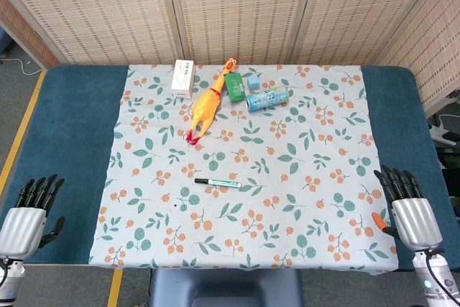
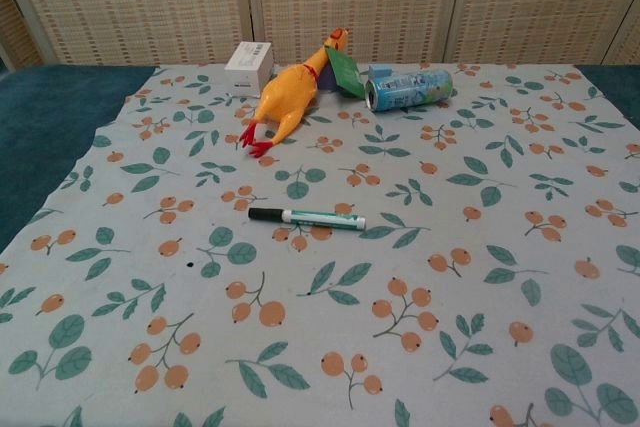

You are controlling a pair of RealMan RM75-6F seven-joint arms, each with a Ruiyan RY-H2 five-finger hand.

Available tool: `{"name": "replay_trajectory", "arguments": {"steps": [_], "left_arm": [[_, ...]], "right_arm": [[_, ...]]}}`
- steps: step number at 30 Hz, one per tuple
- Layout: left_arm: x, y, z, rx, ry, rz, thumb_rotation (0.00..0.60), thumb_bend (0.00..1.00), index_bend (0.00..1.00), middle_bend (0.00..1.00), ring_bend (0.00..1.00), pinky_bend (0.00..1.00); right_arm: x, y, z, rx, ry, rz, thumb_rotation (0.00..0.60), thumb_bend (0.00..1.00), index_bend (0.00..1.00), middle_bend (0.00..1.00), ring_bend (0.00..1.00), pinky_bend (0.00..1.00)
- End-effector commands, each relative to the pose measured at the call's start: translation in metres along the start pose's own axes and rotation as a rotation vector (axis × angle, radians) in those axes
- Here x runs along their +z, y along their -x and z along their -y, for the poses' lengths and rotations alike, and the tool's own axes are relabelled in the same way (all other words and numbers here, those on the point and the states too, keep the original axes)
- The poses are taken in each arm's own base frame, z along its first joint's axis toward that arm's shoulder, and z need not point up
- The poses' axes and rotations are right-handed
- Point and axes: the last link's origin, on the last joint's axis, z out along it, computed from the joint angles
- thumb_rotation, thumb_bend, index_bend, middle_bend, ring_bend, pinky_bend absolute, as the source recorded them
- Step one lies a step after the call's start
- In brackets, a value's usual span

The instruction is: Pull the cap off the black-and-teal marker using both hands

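The black-and-teal marker (image 1: pixel 218 182) lies flat on the leaf-and-berry tablecloth (image 1: pixel 316 177) near the middle of the table (image 1: pixel 72 127), a little toward the front edge, its black cap (image 2: pixel 266 214) still on and pointing to the robot's left. Nothing touches it. The left hand (image 1: pixel 30 213) hovers at the front left corner of the table, above the blue surface just off the cloth's edge, fingers spread apart and holding nothing. The right hand (image 1: pixel 406 203) hovers at the front right corner beside the cloth's edge, fingers likewise apart and empty. Both hands are well apart from the marker, and neither shows in the chest view. Along the far edge of the cloth lie a white box (image 1: pixel 183 77), a yellow rubber chicken (image 1: pixel 207 106), a green packet (image 1: pixel 234 85), a small blue block (image 1: pixel 254 81) and a can (image 1: pixel 267 98) on its side.
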Motion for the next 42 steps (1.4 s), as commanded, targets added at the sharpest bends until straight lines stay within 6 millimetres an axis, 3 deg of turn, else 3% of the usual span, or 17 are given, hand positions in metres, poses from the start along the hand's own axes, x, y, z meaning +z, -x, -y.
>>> {"name": "replay_trajectory", "arguments": {"steps": [1,4,6,11,14,20,26,32,42], "left_arm": [[0.0,0.004,-0.003,-0.006,-0.006,0.014,0.6,0.42,0.0,0.0,0.0,0.04],[0.0,0.004,-0.006,-0.01,0.012,0.014,0.6,0.42,0.0,0.0,0.0,0.04],[0.0,0.004,-0.008,-0.015,0.021,0.018,0.6,0.42,0.0,0.0,0.0,0.04],[0.0,0.002,-0.009,-0.034,0.041,0.022,0.6,0.42,0.0,0.0,0.0,0.04],[0.0,0.001,-0.007,-0.048,0.047,0.028,0.6,0.42,0.0,0.0,0.0,0.04],[0.001,-0.002,-0.001,-0.06,0.039,0.041,0.6,0.42,0.0,0.0,0.0,0.04],[-0.001,-0.003,0.002,-0.067,0.033,0.049,0.6,0.42,0.0,0.0,0.0,0.04],[-0.002,-0.004,0.003,-0.07,0.028,0.05,0.6,0.42,0.0,0.0,0.0,0.04],[-0.001,-0.003,0.002,-0.068,0.026,0.057,0.6,0.42,0.0,0.0,0.0,0.04]], "right_arm": [[0.0,0.006,0.004,0.01,-0.008,0.012,0.6,0.17,0.0,0.0,0.0,0.0],[0.002,0.014,0.016,0.047,-0.027,0.007,0.6,0.17,0.0,0.0,0.0,0.0],[0.011,0.021,0.035,0.086,-0.065,0.018,0.6,0.17,0.0,0.0,0.0,0.0],[0.052,0.029,0.106,0.139,-0.164,0.024,0.6,0.17,0.02,0.14,0.0,0.0],[0.076,0.036,0.147,0.135,-0.191,0.036,0.6,0.18,0.13,0.24,0.0,0.0],[0.108,0.055,0.214,0.093,-0.238,0.109,0.6,0.22,0.22,0.29,0.0,0.0],[0.13,0.075,0.265,0.101,-0.269,0.164,0.6,0.25,0.25,0.3,0.0,0.0],[0.144,0.089,0.296,0.038,-0.295,0.163,0.6,0.25,0.29,0.32,0.0,0.0],[0.156,0.106,0.311,-0.016,-0.293,0.193,0.6,0.29,0.32,0.34,0.0,0.0]]}}
